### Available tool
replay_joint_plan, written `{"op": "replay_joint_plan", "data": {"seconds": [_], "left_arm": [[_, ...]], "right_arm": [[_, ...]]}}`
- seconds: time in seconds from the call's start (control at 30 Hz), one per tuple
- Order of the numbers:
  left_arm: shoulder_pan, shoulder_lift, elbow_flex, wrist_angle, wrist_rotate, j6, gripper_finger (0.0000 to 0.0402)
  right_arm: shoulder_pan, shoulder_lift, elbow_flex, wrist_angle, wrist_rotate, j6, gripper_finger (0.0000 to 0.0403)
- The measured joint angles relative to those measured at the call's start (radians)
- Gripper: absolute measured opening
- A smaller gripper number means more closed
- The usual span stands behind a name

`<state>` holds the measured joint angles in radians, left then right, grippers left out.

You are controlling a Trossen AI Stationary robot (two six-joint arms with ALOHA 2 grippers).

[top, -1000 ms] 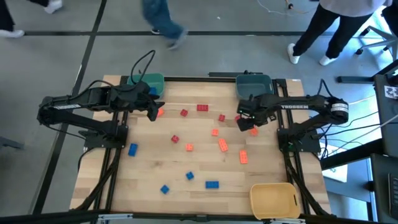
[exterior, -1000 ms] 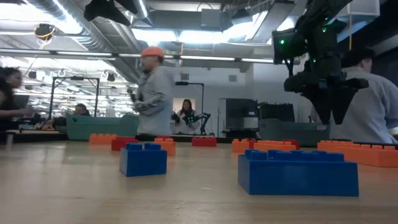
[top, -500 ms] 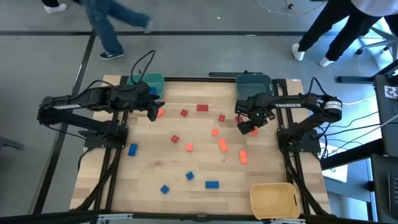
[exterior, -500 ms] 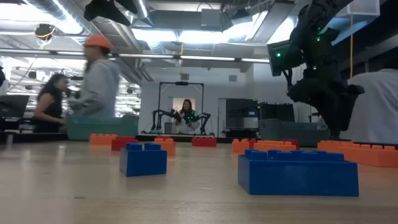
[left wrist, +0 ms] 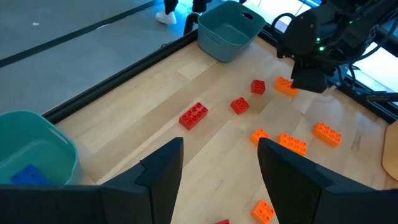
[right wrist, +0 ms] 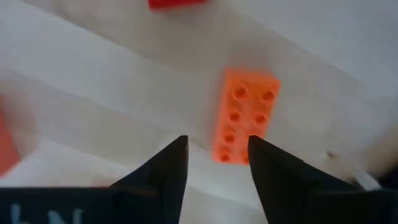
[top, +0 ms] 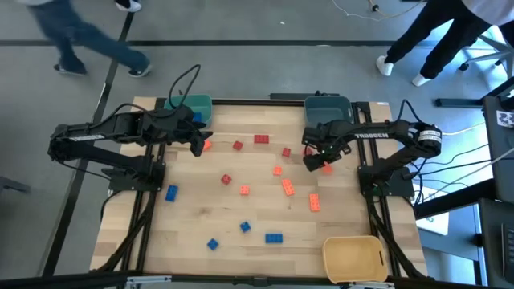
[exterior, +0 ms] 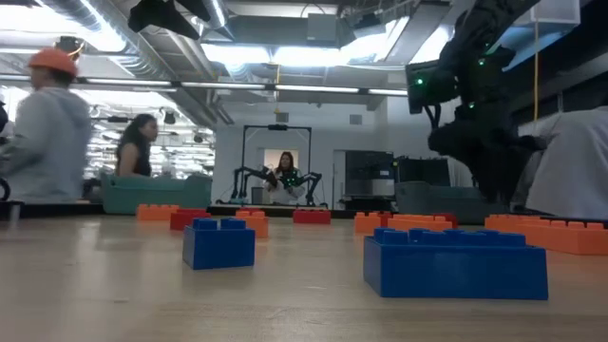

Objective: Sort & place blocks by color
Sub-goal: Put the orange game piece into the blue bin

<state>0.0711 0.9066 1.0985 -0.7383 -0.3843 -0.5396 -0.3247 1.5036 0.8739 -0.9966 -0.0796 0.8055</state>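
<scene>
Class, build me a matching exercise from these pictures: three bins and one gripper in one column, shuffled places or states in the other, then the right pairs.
Column one:
1. yellow bin
2. teal bin
3. grey-blue bin
4. right gripper

Column two:
A. holds a blue block
B. far edge, by the right arm
C. open above an orange block
D. near right corner

Pairs: 1-D, 2-A, 3-B, 4-C
</scene>
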Motion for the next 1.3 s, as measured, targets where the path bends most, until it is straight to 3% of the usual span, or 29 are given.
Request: {"op": "replay_joint_plan", "data": {"seconds": [0.33,0.93,1.3], "left_arm": [[0.0,0.0,0.0,0.0,0.0,0.0,0.0202],[0.0,0.0,0.0,0.0,-0.001,0.002,0.0202],[0.0,0.0,0.0,0.007,-0.001,0.002,0.0202]], "right_arm": [[-0.033,0.0,-0.094,0.022,-0.035,0.046,0.0169],[-0.056,0.001,-0.103,0.109,-0.04,0.023,0.0169],[-0.071,0.08,-0.153,0.195,-0.083,0.024,0.017]]}}
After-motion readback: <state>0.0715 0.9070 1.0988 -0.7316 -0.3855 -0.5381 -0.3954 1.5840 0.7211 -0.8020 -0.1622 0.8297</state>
